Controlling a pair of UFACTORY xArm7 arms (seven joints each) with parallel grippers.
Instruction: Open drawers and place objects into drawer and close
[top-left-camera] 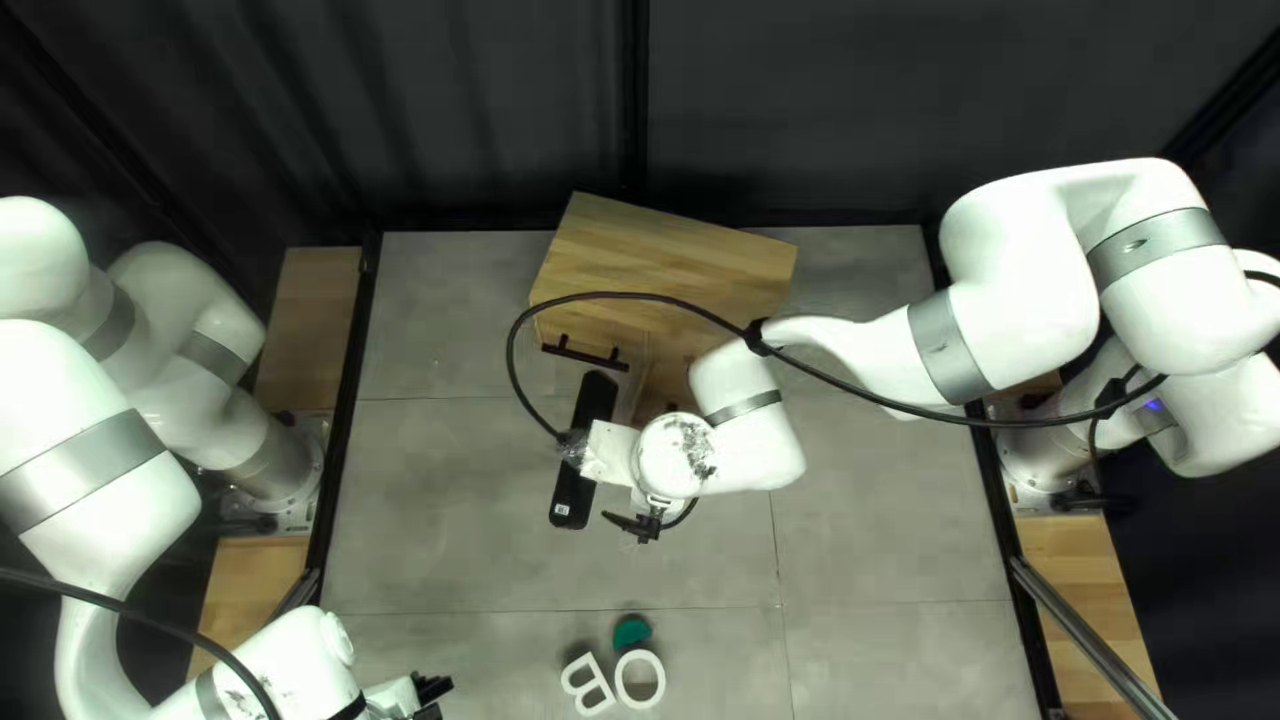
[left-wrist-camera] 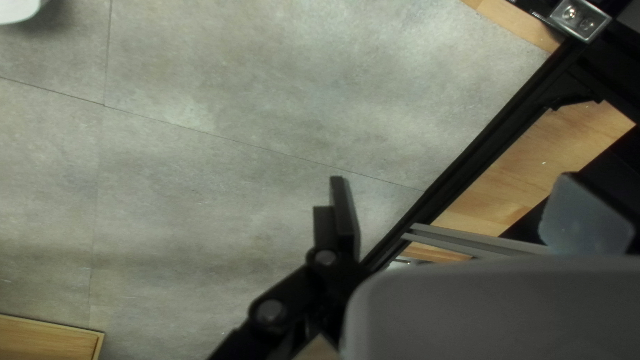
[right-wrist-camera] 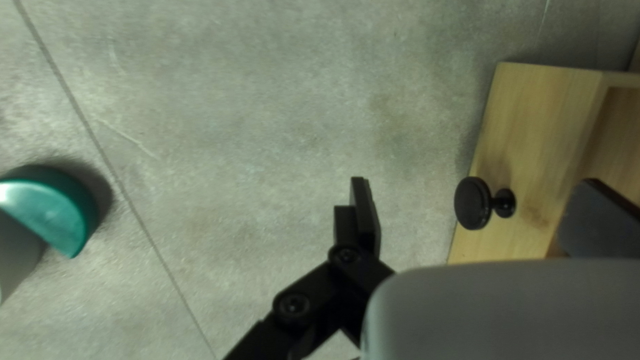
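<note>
Two letters (top-left-camera: 622, 678), one green piece (top-left-camera: 631, 632), one cabinet (top-left-camera: 680, 260)

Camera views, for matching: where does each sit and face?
Top left view: above the table's near edge, slanting down at the cabinet; left arm, right arm show.
Left wrist view: on its wrist, facing the table, open left gripper showing.
Right wrist view: likewise, facing the table beside the drawer, open right gripper showing.
Top left and right wrist share the green piece.

Rounded, glossy white arms (top-left-camera: 1014, 274) wear grey bands (top-left-camera: 944, 350), looping black cables (top-left-camera: 600, 294) and scattered dark smudges (top-left-camera: 696, 447).
</note>
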